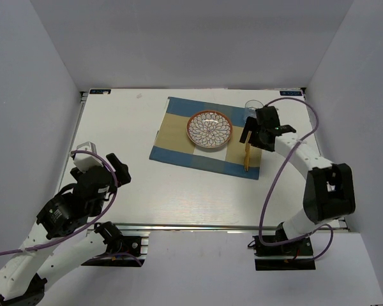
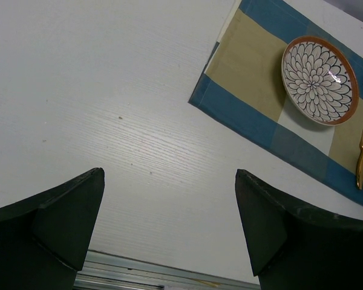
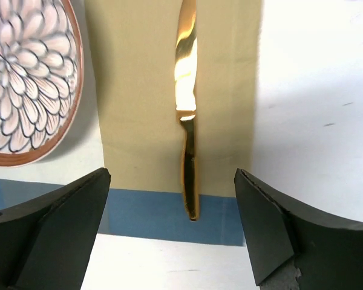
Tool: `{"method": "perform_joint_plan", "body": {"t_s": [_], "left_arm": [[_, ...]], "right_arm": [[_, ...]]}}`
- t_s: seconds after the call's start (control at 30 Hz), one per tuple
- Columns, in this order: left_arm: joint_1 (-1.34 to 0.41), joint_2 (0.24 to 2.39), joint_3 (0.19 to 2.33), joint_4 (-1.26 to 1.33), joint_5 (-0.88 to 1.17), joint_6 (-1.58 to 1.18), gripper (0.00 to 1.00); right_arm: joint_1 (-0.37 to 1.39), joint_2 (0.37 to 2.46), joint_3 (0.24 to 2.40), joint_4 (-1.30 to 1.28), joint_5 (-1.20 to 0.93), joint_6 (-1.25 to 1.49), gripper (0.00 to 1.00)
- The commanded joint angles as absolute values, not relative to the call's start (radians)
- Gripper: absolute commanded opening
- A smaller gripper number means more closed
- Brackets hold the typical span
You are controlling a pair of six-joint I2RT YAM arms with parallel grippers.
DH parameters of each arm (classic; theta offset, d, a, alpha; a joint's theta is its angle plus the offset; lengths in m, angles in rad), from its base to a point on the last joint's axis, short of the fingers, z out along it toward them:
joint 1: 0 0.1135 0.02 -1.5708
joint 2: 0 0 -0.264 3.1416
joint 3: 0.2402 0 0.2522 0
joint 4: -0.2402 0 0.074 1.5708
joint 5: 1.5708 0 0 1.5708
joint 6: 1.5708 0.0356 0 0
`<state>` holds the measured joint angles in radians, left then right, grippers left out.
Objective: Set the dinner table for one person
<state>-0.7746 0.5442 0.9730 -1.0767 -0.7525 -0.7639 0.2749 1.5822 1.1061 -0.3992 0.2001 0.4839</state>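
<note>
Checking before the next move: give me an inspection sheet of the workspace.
Surface: white table, placemat on it.
Job's things: plate on placemat; gold knife right of it, on placemat; glass by the mat's far right corner.
Clutter: nothing seen.
Grippers: left gripper open over bare table; right gripper open above knife, holding nothing.
Cables: purple cables loop along both arms.
Surroundings: white walls on three sides.
</note>
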Motion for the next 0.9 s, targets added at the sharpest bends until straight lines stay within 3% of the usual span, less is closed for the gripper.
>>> {"method": "perform_joint_plan", "body": {"t_s": [0.0,0.23,0.33,0.5,0.63,0.77,0.87], "left_arm": [[-0.778,0.526,0.979,-1.083,-0.769,-0.773,0.98],[-0.778,0.494,0.971,-1.075,-0.769,-0.775,0.98],[-0.778,0.489,0.971,-1.088,-0.779,-0.788,0.98],[-0.778,0.492,0.969,-1.083,-0.778,-0.785,0.98],[-0.778,0.495,0.969,-1.080,-0.785,-0.782,0.98],[-0.778,0.462,0.971,-1.089,-0.796,-0.790,0.98],[-0.778,0.422,0.965,-1.080,-0.802,-0.785,0.98]], "right_arm": [[0.229,1.525,1.116,-0.374,0.285,0.402,0.89],[0.081,1.739,1.383,-0.572,0.172,0.206,0.89],[0.052,1.767,1.405,-0.522,0.094,0.094,0.89],[0.012,1.830,1.521,-0.523,0.172,-0.029,0.89],[-0.044,1.885,1.637,-0.546,0.057,-0.139,0.89],[-0.060,1.873,1.490,-0.474,0.055,-0.334,0.89],[-0.122,1.868,1.401,-0.407,-0.066,-0.417,0.88]]}}
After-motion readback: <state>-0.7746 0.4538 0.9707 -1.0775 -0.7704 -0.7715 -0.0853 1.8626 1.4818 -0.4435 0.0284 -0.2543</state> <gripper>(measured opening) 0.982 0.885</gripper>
